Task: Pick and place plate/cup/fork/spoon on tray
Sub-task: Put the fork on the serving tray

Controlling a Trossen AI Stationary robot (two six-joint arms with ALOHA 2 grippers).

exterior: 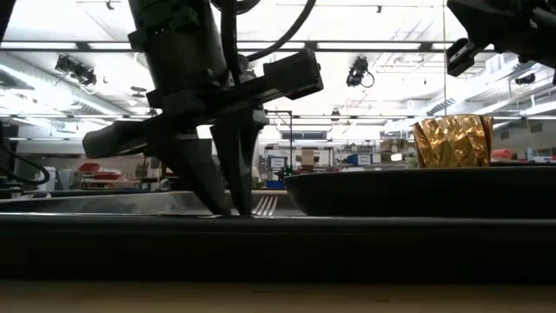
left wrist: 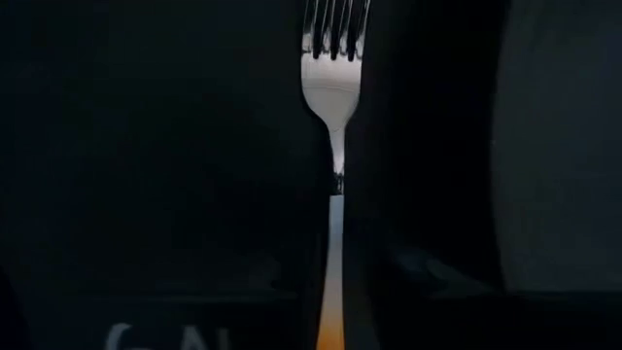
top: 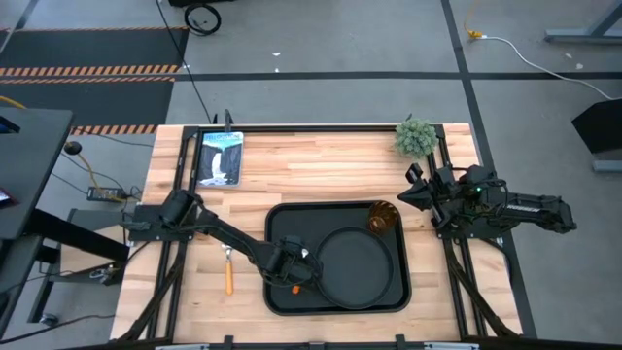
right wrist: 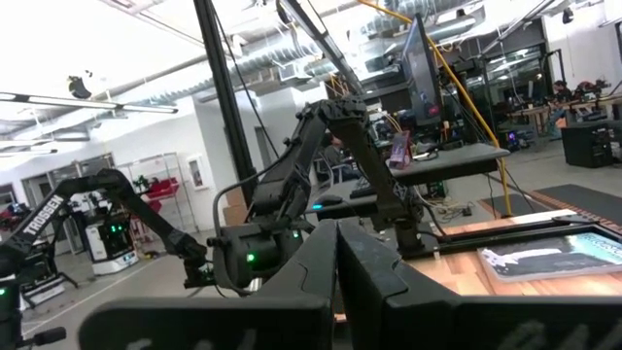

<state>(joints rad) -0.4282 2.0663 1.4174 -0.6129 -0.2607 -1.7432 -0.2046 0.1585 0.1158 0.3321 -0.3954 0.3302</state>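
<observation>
A: Start at the left of the counter point(top: 321, 165). What's there?

B: A blue-and-white picture card point(top: 220, 157) near the far left corner. Nearer the front, a spoon point(top: 228, 272) lies on the bare wood, left of the tray point(top: 335, 209), metal bowl toward the far side, orange handle toward the front edge.

A: And the left arm?

B: It reaches from the left side across the tray's left rim. The left hand point(top: 298, 280) is down in the tray's front left part, just left of the plate point(top: 358, 264). Its fingers point(exterior: 228, 174) point straight down, tips at the tray floor, closed narrowly around the fork point(left wrist: 333, 107). In the wrist view the fork's handle runs between the two dark fingers and the tines stick out beyond them, over the tray's black floor.

A: The plate?

B: Flat in the tray, filling the middle and right of it.

A: The cup?

B: The cup point(top: 381, 218) stands upright in the tray's far right corner, just beyond the plate's rim.

A: Further right?

B: A small green plant point(top: 416, 137) at the far right corner of the counter. The right hand point(top: 410, 197) hovers off the tray's right side, pointing toward it, fingers pressed together and holding nothing.
</observation>
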